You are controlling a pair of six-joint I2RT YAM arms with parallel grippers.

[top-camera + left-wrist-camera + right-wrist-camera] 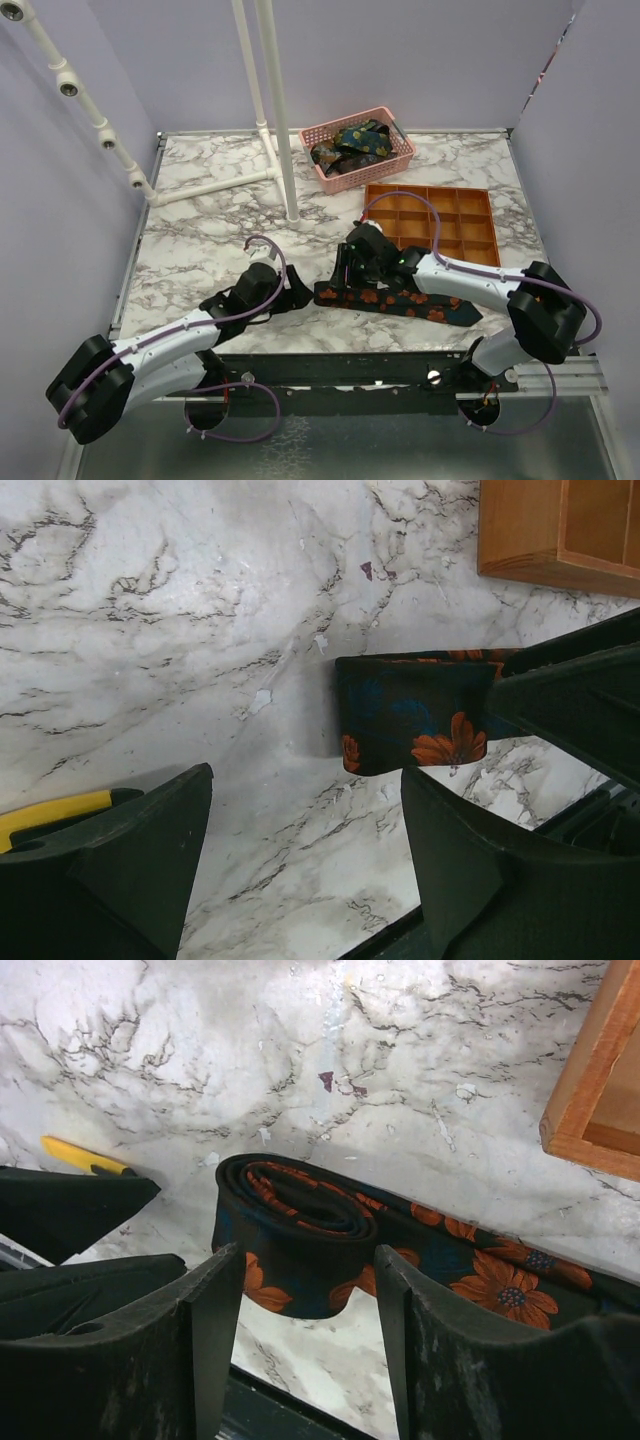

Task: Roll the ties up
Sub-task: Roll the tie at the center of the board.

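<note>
A: Starting at the left, how does the left gripper (305, 780) stand?

B: Its fingers are spread wide, with only the marble table (150, 630) between them. It sits low over the table at 9 o'clock of the rolled end (415, 715) of a tie, close to it but not touching.

A: And the tie itself?

B: The navy tie with orange flowers (415, 303) lies near the table's near edge. Its left end is wound into a loose coil standing on edge, and the rest runs flat and unrolled toward 3 o'clock.

A: The right gripper (308, 1255)?

B: Its fingers (215, 1310) stand one on each side of the rolled end. It cannot be told whether they press the cloth or only flank it.

A: Farther right?

B: A wooden compartment tray (478, 225) lies at 1 o'clock of the tie. At 12 o'clock, a pink basket (385, 168) holds more patterned ties (350, 140).
</note>
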